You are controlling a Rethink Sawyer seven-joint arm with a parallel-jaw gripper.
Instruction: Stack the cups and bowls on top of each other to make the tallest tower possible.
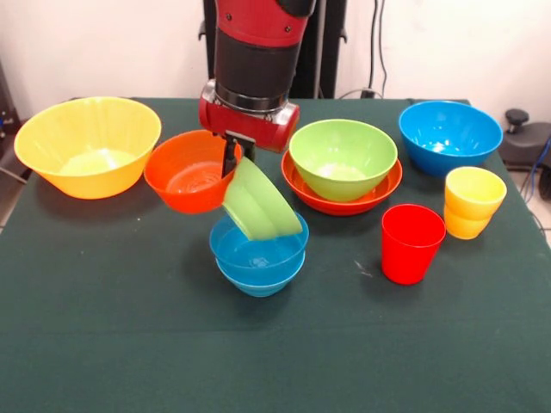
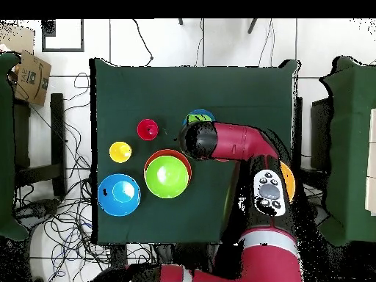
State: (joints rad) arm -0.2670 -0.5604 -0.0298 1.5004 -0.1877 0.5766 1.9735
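My gripper (image 1: 232, 160) is shut on the rim of a small light-green bowl (image 1: 261, 205) and holds it tilted just above a small blue bowl (image 1: 258, 255), which stands at the table's middle. The green bowl's lower edge is at the blue bowl's rim. A red cup (image 1: 411, 243) and a yellow cup (image 1: 472, 200) stand to the right. An orange bowl (image 1: 185, 176) also hangs from the gripper, left of the green bowl. In the overhead view the arm's wrist (image 2: 194, 138) hides the gripper, and the small blue bowl (image 2: 198, 117) peeks out beside it.
A large yellow bowl (image 1: 86, 142) stands far left. A green bowl (image 1: 343, 155) sits inside a wide red-orange bowl (image 1: 344, 200) at centre right, and a large blue bowl (image 1: 449, 133) stands behind the cups. The dark green table (image 1: 129, 344) has open cloth in front.
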